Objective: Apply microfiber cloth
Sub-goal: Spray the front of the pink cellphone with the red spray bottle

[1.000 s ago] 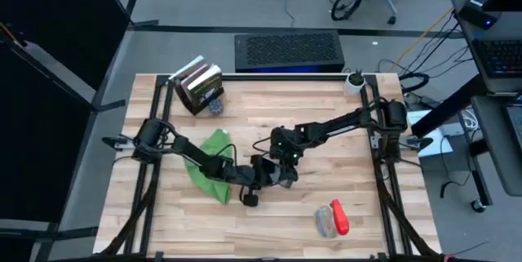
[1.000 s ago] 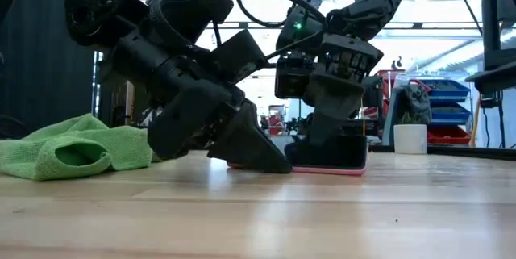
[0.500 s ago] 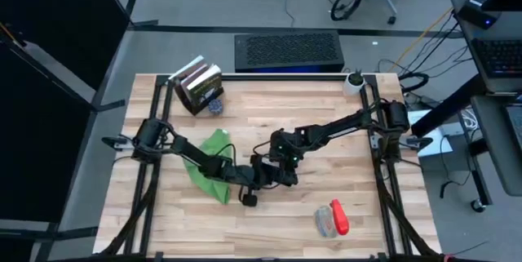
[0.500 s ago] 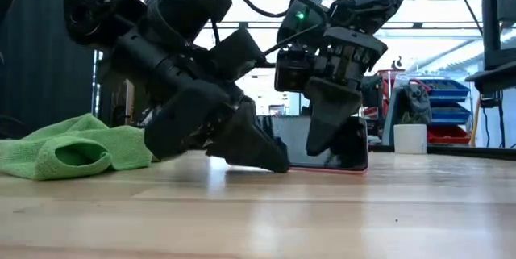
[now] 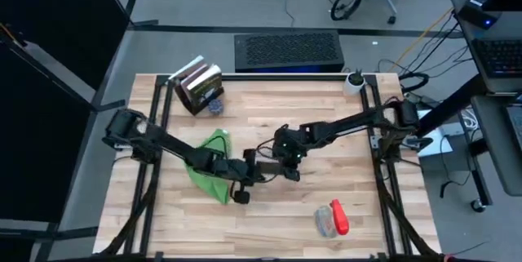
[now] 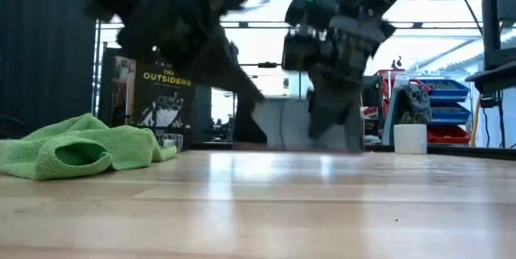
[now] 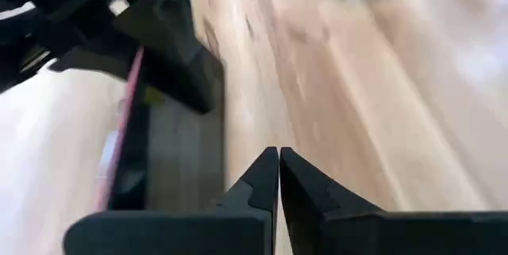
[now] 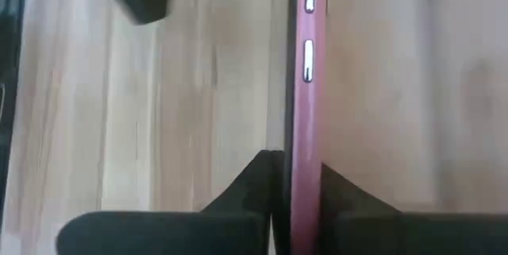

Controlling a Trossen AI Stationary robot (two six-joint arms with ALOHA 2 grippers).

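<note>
The bright green microfiber cloth [image 5: 208, 164] [image 6: 76, 150] lies crumpled on the table's left half, and no gripper touches it. A black device in a pink case [image 6: 298, 124] [image 7: 151, 152] is held on edge, off the table, near the table's middle. My right gripper [image 5: 282, 162] [image 8: 295, 177] is shut on it. My left gripper [image 5: 254, 168] [image 7: 279, 168] is shut on nothing. It is raised off the table between the cloth and the device, with its tips beside the device. My right gripper pinches the device across its thickness, one finger on each flat face, at the pink side edge [image 8: 306, 171] that carries the buttons. The fingers [image 6: 332, 110] come from above, pointing down. The device is held upright, its lower long edge [image 6: 306, 148] clear of the table.
A standing book [image 5: 198, 86] [image 6: 157, 106] is at the back left and a white cup [image 5: 353, 81] [image 6: 409, 139] at the back right. A clear spray bottle with a red trigger [image 5: 333, 219] lies near the front right. The table's near middle is bare wood.
The device has gone from lying flat to being held on edge off the table, tipped up in my right gripper, which has risen a little. My left gripper, which had its shut tips low against the device, has lifted off the table and drawn back toward the left.
</note>
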